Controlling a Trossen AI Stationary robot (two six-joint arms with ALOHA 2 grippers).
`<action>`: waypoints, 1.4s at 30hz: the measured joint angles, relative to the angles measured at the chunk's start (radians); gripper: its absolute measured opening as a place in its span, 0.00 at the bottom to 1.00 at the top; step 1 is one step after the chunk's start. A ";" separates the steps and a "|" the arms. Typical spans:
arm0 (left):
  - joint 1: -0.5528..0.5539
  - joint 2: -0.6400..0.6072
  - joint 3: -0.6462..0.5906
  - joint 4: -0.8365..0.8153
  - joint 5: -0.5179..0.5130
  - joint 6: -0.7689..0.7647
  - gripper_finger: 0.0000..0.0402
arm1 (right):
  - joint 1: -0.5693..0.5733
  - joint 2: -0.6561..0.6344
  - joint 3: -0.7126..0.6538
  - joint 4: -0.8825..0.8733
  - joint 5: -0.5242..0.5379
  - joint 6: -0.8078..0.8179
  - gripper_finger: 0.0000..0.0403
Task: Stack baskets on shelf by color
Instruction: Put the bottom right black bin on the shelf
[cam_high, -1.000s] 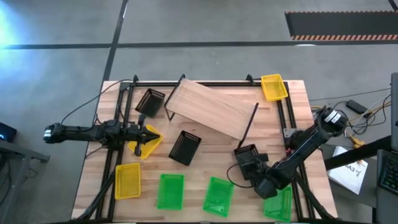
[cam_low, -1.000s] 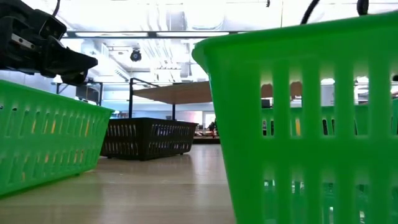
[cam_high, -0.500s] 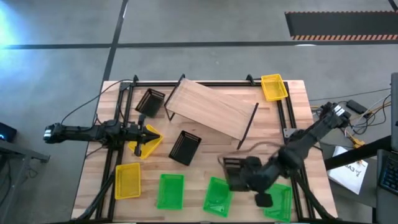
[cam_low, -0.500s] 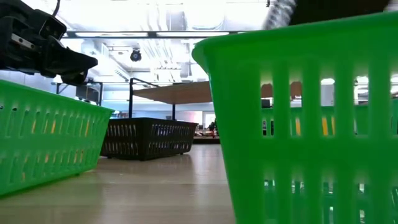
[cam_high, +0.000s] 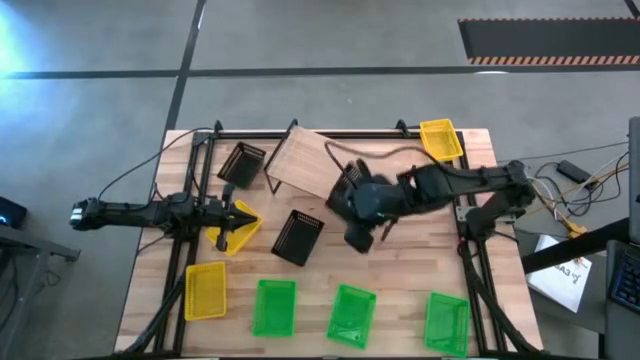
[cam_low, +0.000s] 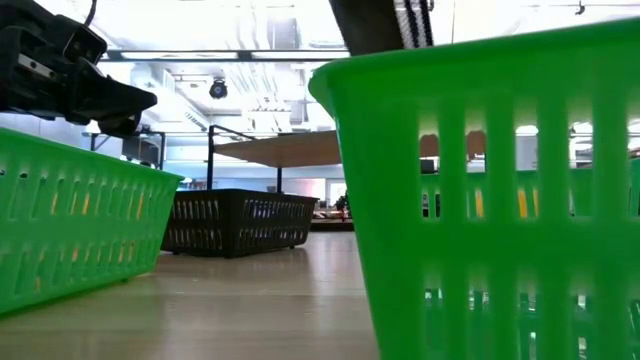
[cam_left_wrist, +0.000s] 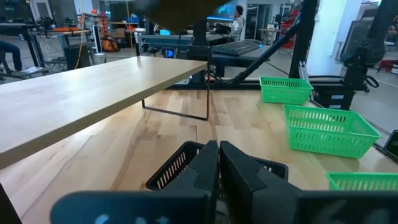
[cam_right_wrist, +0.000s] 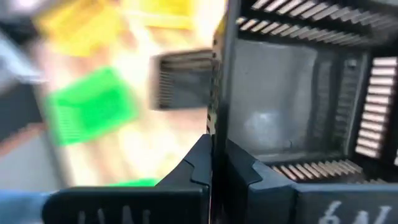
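Holding a black basket (cam_high: 352, 190) by its rim, the right end effector (cam_high: 362, 205) was up over the desk's (cam_high: 420, 265) middle, at the near edge of the shelf (cam_high: 320, 160); in the right wrist view its fingers (cam_right_wrist: 199, 165) were pinched tight on the basket wall (cam_right_wrist: 292, 93), which hung tilted.

Left end effector (cam_high: 240, 215) sat at the desk's left side w/ fingers (cam_left_wrist: 205, 168) pressed together, over a yellow basket (cam_high: 236, 226). Can't tell if it gripped the rim.

Shelf stood skewed across the back-centre of the desk, top bare.

Other baskets on the desk:
- black (cam_high: 240, 163), just left of the shelf
- black (cam_high: 297, 237), in front of the shelf
- yellow (cam_high: 440, 139), back right corner
- yellow (cam_high: 205, 290), front left
- 3 green along the front edge: (cam_high: 274, 307), (cam_high: 351, 314), (cam_high: 447, 322), well apart from the shelf.

Low view: two green baskets (cam_low: 480, 200) (cam_low: 70, 220) close up, a black one (cam_low: 238, 222) beyond, shelf (cam_low: 290, 148) behind.
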 joint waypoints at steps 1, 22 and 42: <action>0.000 0.000 0.000 0.000 0.000 0.000 0.00 | -0.015 0.019 0.029 -0.062 0.009 -0.001 0.02; 0.000 0.000 0.000 0.000 0.000 0.000 0.00 | -0.116 0.057 -0.218 -0.282 -0.019 -0.072 0.02; 0.000 0.005 0.000 0.000 0.000 0.000 0.00 | -0.114 0.025 -0.246 -0.275 -0.022 -0.086 0.20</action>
